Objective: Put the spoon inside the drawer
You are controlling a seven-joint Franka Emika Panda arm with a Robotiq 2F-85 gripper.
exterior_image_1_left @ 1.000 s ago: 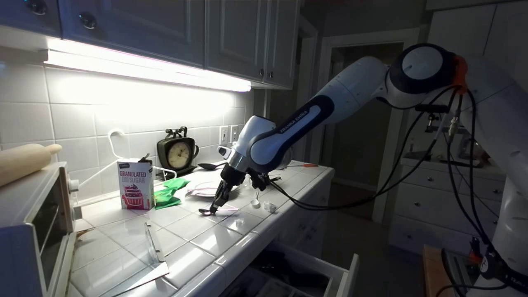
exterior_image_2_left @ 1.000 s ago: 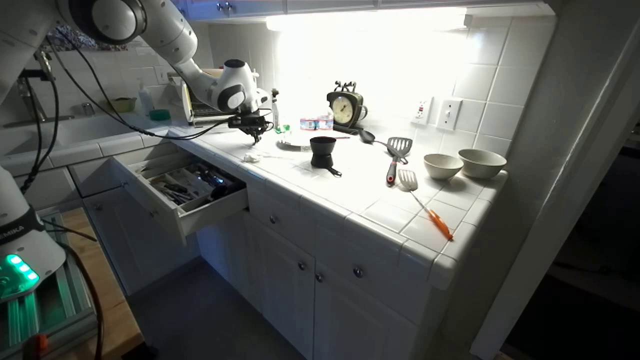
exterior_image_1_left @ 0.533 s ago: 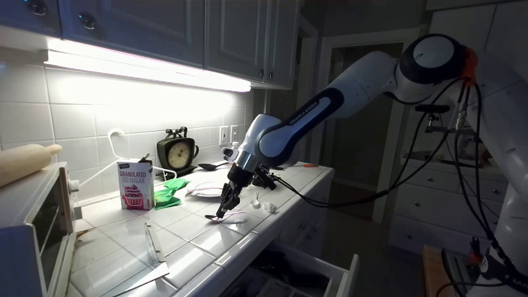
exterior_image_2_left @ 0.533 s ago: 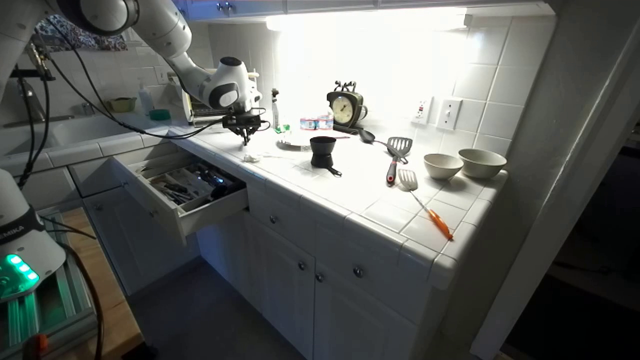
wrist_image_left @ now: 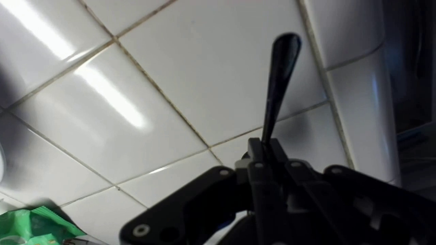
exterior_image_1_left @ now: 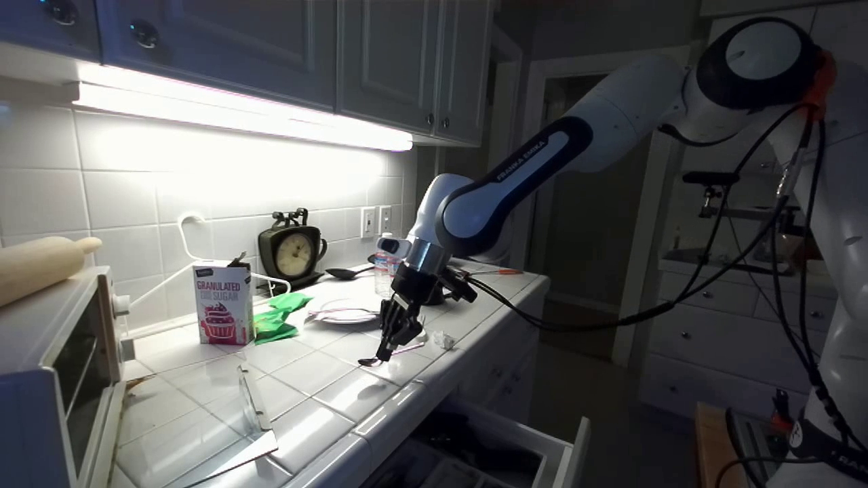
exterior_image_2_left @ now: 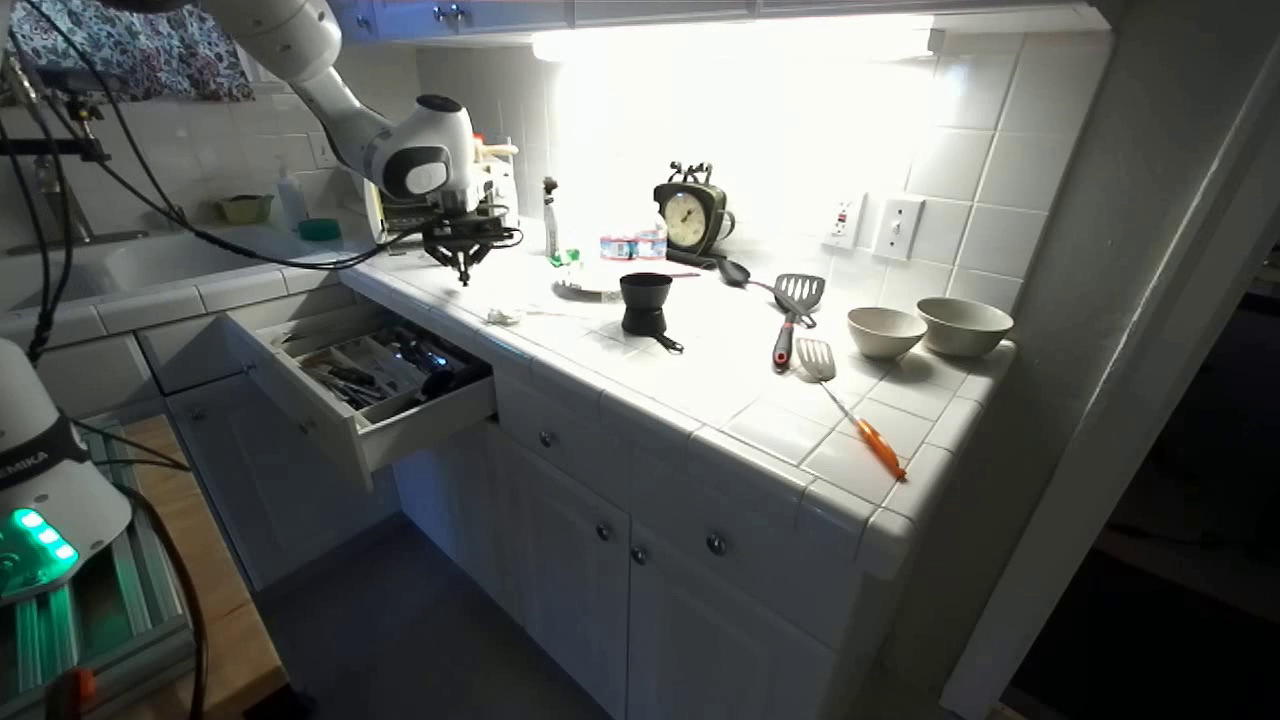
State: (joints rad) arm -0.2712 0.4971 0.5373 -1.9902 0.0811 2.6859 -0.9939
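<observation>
My gripper (wrist_image_left: 267,146) is shut on the dark, slim spoon (wrist_image_left: 278,78); one end of it points away from the fingertips in the wrist view. In an exterior view the gripper (exterior_image_1_left: 385,352) points down near the counter's front edge, with the spoon's dark bowl (exterior_image_1_left: 369,362) at its fingertips. The spoon appears to be a little above the tiles. The gripper (exterior_image_2_left: 464,278) also shows in an exterior view, where the spoon is too small to make out. The white drawer (exterior_image_1_left: 573,455) stands open below the counter; it also shows in an exterior view (exterior_image_2_left: 300,415), with utensils inside.
A sugar box (exterior_image_1_left: 222,308), a green bag (exterior_image_1_left: 278,317) and a white plate (exterior_image_1_left: 344,312) stand on the counter. A crumpled clear wrapper (exterior_image_1_left: 444,339) lies near the front edge. A bent sheet (exterior_image_1_left: 251,400) lies near the toaster oven (exterior_image_1_left: 74,379). A black cup (exterior_image_2_left: 645,300) stands farther along.
My gripper has moved with the spoon across the counter toward its front edge and the open drawer's side. It has stayed shut on the spoon. The drawer has not moved.
</observation>
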